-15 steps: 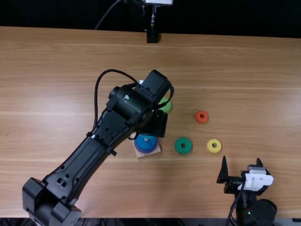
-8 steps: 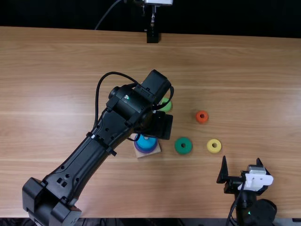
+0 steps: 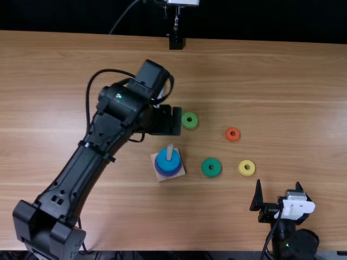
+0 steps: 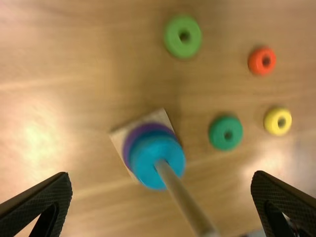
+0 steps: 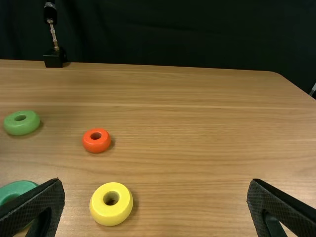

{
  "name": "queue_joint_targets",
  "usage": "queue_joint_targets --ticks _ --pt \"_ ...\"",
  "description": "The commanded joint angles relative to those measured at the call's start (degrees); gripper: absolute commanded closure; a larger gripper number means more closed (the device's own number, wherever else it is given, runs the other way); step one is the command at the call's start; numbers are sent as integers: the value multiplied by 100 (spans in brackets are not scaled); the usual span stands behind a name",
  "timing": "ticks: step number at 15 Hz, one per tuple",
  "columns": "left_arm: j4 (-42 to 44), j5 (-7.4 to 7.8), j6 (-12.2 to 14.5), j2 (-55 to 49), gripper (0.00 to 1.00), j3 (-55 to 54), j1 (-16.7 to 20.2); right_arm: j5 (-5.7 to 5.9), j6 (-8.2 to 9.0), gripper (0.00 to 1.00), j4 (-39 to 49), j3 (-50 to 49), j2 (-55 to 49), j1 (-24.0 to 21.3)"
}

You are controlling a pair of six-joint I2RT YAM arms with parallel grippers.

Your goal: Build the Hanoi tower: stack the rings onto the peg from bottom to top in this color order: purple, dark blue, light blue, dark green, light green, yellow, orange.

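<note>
Light blue point(image 4: 145, 165) is seated on the peg point(image 4: 183, 195) over dark blue point(image 4: 148, 136) and purple point(image 4: 130, 142), probably to receive dark green point(image 3: 211, 167), which lies loose nearby. Both the left gripper point(image 4: 160, 177) and right gripper point(image 5: 155, 182) have empty, spread fingers, the left presumably raised for peg clearance. Light blue mostly covers dark blue; the left arm point(image 3: 76, 165) masks the table beneath.

pale smooth wooden peg point(image 3: 170, 152), glossy yellow ring point(image 5: 98, 211), wood-grained table point(image 5: 197, 128), matt black cloth backdrop point(image 5: 173, 34)
</note>
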Motion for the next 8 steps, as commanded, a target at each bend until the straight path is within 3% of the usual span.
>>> queue_joint_targets --ticks 1,5,7,8 --pt "101 45 501 -367 0 -41 266 82 7 0 -379 -361 -73 -43" --pt "554 34 1387 -895 0 -419 1224 82 7 0 -379 -361 -73 -43" --pt "1609 24 1714 -1387 0 -1413 1611 82 7 0 -379 -361 -73 -34" --pt "2242 13 1735 -1695 0 -1896 1786 82 7 0 -379 -361 -73 -43"
